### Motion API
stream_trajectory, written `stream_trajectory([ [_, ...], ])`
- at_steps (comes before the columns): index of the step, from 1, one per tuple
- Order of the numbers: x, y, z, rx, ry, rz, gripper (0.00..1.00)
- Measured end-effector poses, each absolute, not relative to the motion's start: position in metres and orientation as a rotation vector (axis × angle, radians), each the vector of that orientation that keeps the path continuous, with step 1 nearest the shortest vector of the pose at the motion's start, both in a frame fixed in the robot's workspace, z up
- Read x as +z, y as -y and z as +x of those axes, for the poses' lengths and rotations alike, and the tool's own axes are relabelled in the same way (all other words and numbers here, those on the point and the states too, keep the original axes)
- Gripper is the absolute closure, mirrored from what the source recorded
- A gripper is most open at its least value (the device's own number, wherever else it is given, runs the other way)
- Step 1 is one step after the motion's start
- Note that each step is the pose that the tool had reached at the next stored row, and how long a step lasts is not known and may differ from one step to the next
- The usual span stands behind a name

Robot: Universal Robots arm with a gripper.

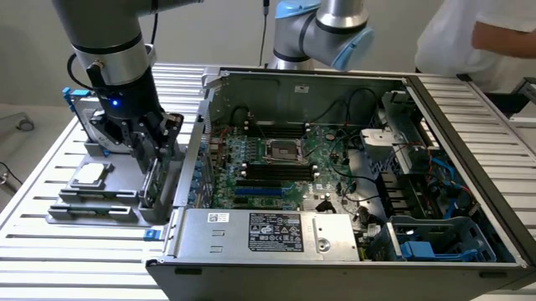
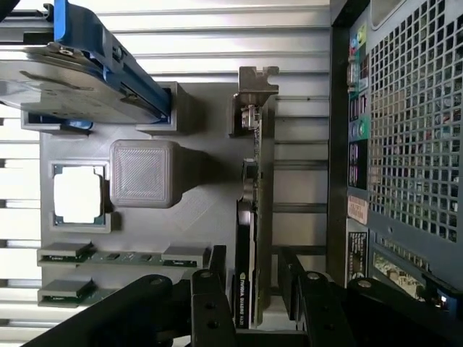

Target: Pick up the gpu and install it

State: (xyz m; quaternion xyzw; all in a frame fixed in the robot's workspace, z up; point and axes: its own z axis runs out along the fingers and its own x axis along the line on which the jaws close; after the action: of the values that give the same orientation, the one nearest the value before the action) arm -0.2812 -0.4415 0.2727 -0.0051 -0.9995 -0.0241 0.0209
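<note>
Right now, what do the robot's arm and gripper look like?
The arm is silver-grey tubing with pale blue joint caps, a black cable beside it and a small blue light at the wrist. The gripper is black, with bolted fingers.

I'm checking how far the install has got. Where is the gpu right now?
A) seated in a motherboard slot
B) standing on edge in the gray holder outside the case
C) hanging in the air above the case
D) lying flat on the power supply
B: the gpu stands on edge in the gray holder beside the computer case, with the end effector straddling it.
</note>
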Motion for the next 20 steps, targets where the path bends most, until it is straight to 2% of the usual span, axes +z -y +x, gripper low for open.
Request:
stream_trajectory([
  [14,0.248,0.435,-0.284,-0.073,3.099,-0.024,0.58],
  [20,0.246,0.434,-0.285,-0.073,3.099,-0.025,0.58],
])
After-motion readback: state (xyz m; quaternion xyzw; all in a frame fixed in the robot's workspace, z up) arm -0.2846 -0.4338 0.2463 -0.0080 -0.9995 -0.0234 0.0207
